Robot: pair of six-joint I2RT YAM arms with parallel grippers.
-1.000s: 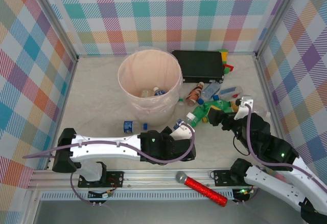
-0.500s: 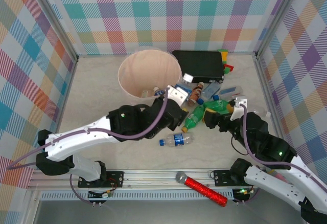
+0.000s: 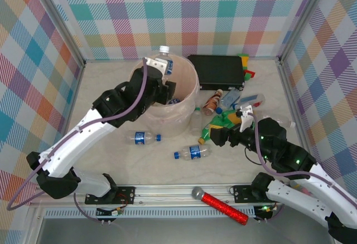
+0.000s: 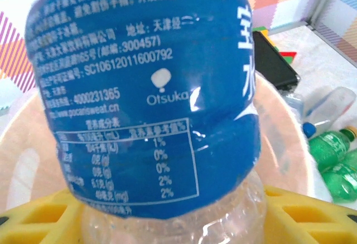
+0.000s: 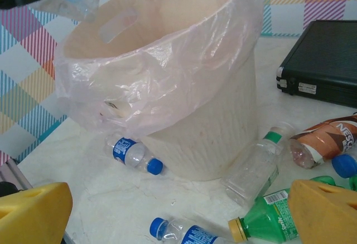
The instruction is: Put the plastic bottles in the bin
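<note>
Status: left tool point(image 3: 158, 76) is pinching a clear blue-label bottle point(image 3: 165, 59) by its lower body, yellow pads point(image 4: 50, 216) on either side in the wrist view. Bottle sits above the bin point(image 3: 191, 91) at its 12 o'clock rim, not over the middle; looks like the drop step. Risk 1: letting go here could clip the rim or the loose liner bag point(image 5: 167, 82) and bounce it out toward the back wall, so shift toward 6 o'clock first. Risk 2: the arm crosses the bin near 9 o'clock and the wall is thin, so a nudge could tip it. Right tool point(image 3: 219, 139) is spread wide with nothing in it, beside the green bottle point(image 3: 209, 133) in the pile at 4 o'clock of the bin. Pile is tight, so closing there could grab 2 or kick the brown bottle point(image 3: 212, 102). 2 loose bottles point(image 3: 143, 138) lie on the counter point(image 3: 106, 105) at 6 o'clock of the bin.
</note>
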